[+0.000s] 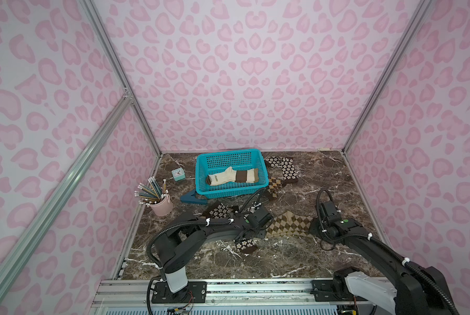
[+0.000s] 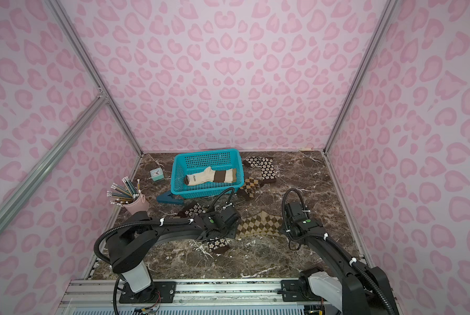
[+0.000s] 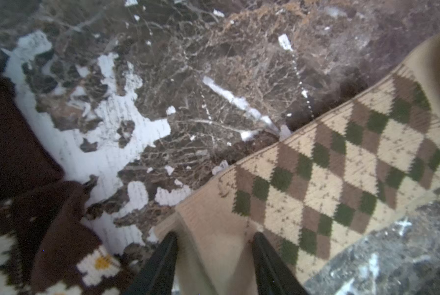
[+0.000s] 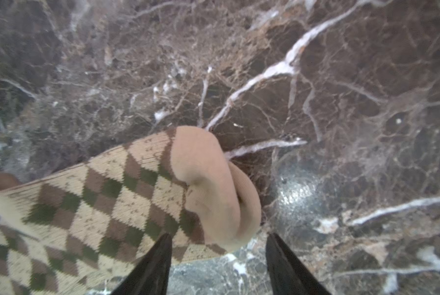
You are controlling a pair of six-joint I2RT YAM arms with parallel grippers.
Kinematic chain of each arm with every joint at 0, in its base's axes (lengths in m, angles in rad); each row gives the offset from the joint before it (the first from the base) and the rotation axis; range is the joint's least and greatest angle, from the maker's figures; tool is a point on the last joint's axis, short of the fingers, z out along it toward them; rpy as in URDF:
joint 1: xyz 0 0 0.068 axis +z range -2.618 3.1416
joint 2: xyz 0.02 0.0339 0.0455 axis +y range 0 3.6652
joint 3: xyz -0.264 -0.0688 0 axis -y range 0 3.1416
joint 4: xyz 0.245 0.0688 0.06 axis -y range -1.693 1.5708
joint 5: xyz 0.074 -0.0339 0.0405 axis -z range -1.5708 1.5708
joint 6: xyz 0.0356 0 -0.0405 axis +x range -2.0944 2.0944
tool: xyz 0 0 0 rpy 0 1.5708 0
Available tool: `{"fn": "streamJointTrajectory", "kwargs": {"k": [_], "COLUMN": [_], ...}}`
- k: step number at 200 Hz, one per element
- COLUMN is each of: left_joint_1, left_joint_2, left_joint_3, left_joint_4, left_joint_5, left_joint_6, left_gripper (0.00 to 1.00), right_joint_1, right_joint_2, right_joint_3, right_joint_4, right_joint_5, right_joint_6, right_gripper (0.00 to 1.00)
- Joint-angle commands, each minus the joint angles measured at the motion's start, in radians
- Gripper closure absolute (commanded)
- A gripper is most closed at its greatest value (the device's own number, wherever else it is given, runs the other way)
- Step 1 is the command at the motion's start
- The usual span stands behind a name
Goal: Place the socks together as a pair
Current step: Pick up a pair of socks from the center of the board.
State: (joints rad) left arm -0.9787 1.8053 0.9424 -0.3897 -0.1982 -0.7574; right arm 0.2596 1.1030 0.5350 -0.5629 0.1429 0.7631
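Note:
A tan-olive argyle sock (image 1: 288, 225) (image 2: 258, 225) lies flat at front centre between both arms. My left gripper (image 3: 215, 235) is open, with the sock's plain tan cuff (image 3: 213, 245) bunched up between its two fingers. My right gripper (image 4: 219, 236) stands open over the front edge of the sock's toe (image 4: 213, 184), which shows two tan layers, one on the other. A dark brown flowered sock (image 1: 221, 211) (image 3: 60, 250) runs under the left arm. A second flowered sock (image 1: 285, 167) and a brown-orange argyle sock (image 1: 274, 186) lie by the basket. A cream striped sock (image 1: 233, 176) rests inside it.
A teal basket (image 1: 201, 174) stands at the back centre. A pink cup of pencils (image 1: 161, 206), a small mint clock (image 1: 178, 174) and a dark blue tool (image 1: 192, 199) sit along the left side. Pink patterned walls close in three sides of the marble table (image 1: 296, 259).

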Motion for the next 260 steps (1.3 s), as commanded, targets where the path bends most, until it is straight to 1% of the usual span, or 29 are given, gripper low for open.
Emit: {"fn": "streamJointTrajectory", "kwargs": {"k": [1,15,28,31,39,49,61,74,83,112,166,178,195,212,234,247,260], "left_joint_1": [0.001,0.001,0.002,0.002,0.001,0.002,0.002,0.001,0.001,0.001,0.0,0.002,0.013,0.043,0.116,0.179,0.26], "left_joint_2": [0.026,0.031,0.03,0.029,0.027,0.023,0.02,0.016,0.013,-0.021,-0.18,-0.215,-0.262,-0.313,-0.37,-0.393,-0.403], "left_joint_3": [0.007,0.005,0.004,0.004,0.003,0.002,0.001,0.002,0.002,0.007,0.074,0.097,0.134,0.172,0.233,0.268,0.298], "left_joint_4": [0.048,0.051,0.054,0.052,0.051,0.054,0.055,0.057,0.06,0.061,0.016,-0.007,-0.049,-0.089,-0.165,-0.21,-0.254], "left_joint_5": [0.005,0.005,0.005,0.004,0.003,0.005,0.008,0.008,0.012,0.014,0.005,-0.003,-0.014,-0.017,-0.034,-0.037,-0.029], "left_joint_6": [0.007,0.01,0.013,0.012,0.016,0.02,0.023,0.027,0.033,0.044,0.076,0.087,0.101,0.118,0.155,0.183,0.204], "left_gripper": [0.57,0.63,0.63,0.67,0.7,0.73,0.77,0.81,0.85,0.96,0.96,0.96,0.96,0.97,0.96,0.96,0.97], "right_joint_1": [0.001,0.002,0.003,0.002,0.0,-0.005,-0.004,0.001,0.004,0.023,0.045,0.066,0.11,0.158,0.236,0.279,0.311], "right_joint_2": [0.04,0.074,0.094,0.097,0.104,0.12,0.137,0.134,0.123,0.04,-0.154,-0.18,-0.198,-0.179,-0.106,-0.039,0.038], "right_joint_3": [0.003,0.005,-0.001,-0.004,-0.01,-0.008,-0.001,-0.004,-0.008,-0.001,0.085,0.126,0.203,0.288,0.41,0.479,0.542], "right_joint_4": [0.029,0.037,0.048,0.053,0.064,0.075,0.077,0.092,0.1,0.086,0.033,0.018,-0.01,-0.006,0.009,0.04,0.089], "right_joint_5": [0.029,0.027,0.034,0.039,0.053,0.046,0.044,0.043,0.037,0.034,-0.012,-0.014,0.013,-0.002,0.006,0.001,-0.015], "right_joint_6": [0.021,0.023,0.024,0.025,0.036,0.03,0.03,0.026,0.025,0.015,-0.024,-0.03,-0.033,-0.047,-0.055,-0.068,-0.09], "right_gripper": [0.4,0.44,0.49,0.5,0.54,0.64,0.79,0.93,1.0,1.0,1.0,1.0,1.0,1.0,1.0,1.0,1.0]}}
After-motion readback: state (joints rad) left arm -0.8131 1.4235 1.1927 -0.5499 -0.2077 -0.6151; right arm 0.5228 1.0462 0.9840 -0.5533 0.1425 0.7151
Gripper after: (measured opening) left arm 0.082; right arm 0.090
